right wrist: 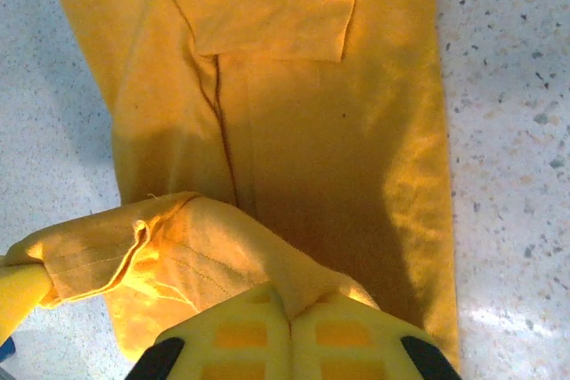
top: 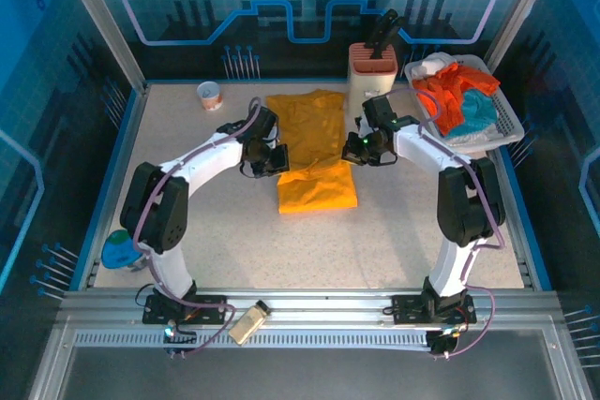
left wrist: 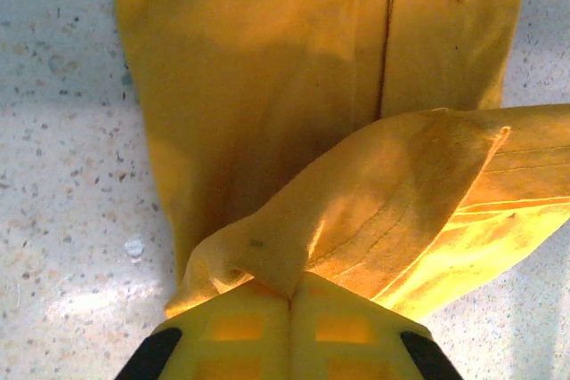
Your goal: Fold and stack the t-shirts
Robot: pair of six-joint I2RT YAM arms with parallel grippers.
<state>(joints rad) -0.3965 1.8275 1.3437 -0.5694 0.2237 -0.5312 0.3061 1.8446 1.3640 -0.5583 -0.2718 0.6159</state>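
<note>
While both grippers pinch its near end, the yellow shirt (top: 309,124) lies at the middle of the table (top: 403,231), folded lengthwise into a narrow strip that runs toward the far side. Its far part rests flat on the speckled surface, with a sleeve folded in across it. Its near part is doubled over, and the wrist views show a raised band of cloth stretching between the two grips above the flat layer.

The left gripper (top: 276,160) sits at the shirt's left edge with its fingers (left wrist: 240,327) pressed together on a bunched corner of the cloth. The right gripper (top: 357,149) sits at the right edge, its fingers (right wrist: 338,335) likewise clamped on a fold of the same shirt.

A white basket (top: 507,106) stands at the far right corner of the table, well apart from the yellow shirt. It holds a crumpled orange shirt (top: 448,91) and a teal shirt (top: 478,110). Just left of the basket stands a peach-coloured holder (top: 371,65) with dark handles sticking out. A small cup (top: 210,96) stands at the far left.
</note>
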